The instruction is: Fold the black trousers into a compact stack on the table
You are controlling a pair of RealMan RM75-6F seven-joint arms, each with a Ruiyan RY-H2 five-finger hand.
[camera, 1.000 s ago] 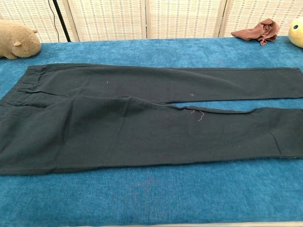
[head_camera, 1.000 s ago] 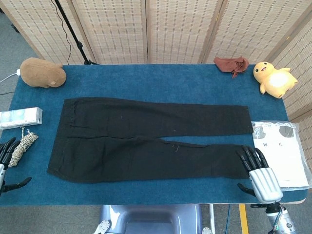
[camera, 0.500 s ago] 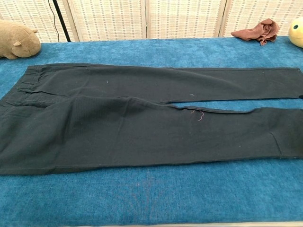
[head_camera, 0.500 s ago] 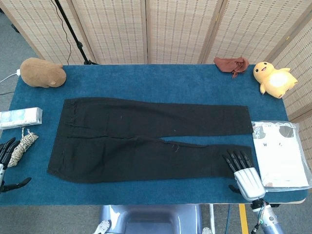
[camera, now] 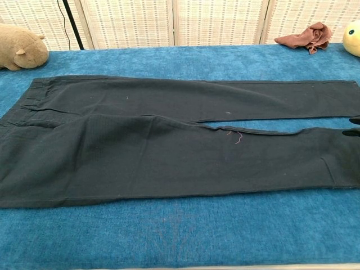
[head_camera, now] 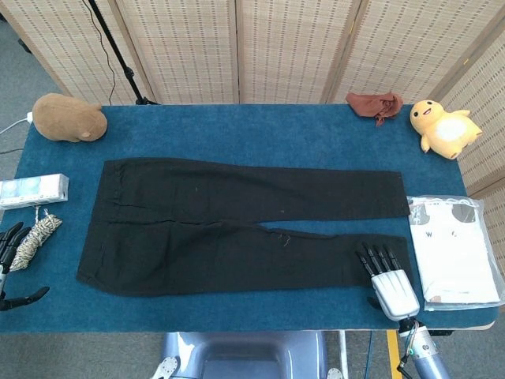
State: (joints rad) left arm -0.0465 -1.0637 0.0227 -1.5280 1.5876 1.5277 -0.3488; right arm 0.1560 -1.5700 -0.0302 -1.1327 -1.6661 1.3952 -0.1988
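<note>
At the far left edge of the head view, the left robot hand (head_camera: 11, 264) hovers well above the desk's left end, its dark fingers spread apart and holding nothing. Just beside it lie a coil of rope (head_camera: 35, 237) and, further back, a pale box (head_camera: 33, 189) that overhangs the desk's left edge. A brown plush animal (head_camera: 69, 118) sits at the back left corner. The black trousers (head_camera: 237, 225) lie flat and unfolded across the middle of the blue desk, the waistband to the left and the two legs running to the right, the near leg set slightly apart from the far one beyond the crotch. In the chest view the trousers (camera: 169, 152) fill most of the frame, with a small loose thread showing on the near leg. Toward the right, the right robot hand (head_camera: 385, 275) sits at the near right of the desk, its fingers stretched out fairly straight with the fingertips (head_camera: 372, 257) lying over the cuff end of the near leg; I cannot tell whether they press the cloth or only hover over it, and nothing is gripped. To the right of that hand a clear plastic bag with white fabric (head_camera: 456, 251) rests at the desk's edge. At the back right lie a crumpled reddish-brown cloth (head_camera: 376, 103) and a yellow plush chick (head_camera: 443, 128).
</note>
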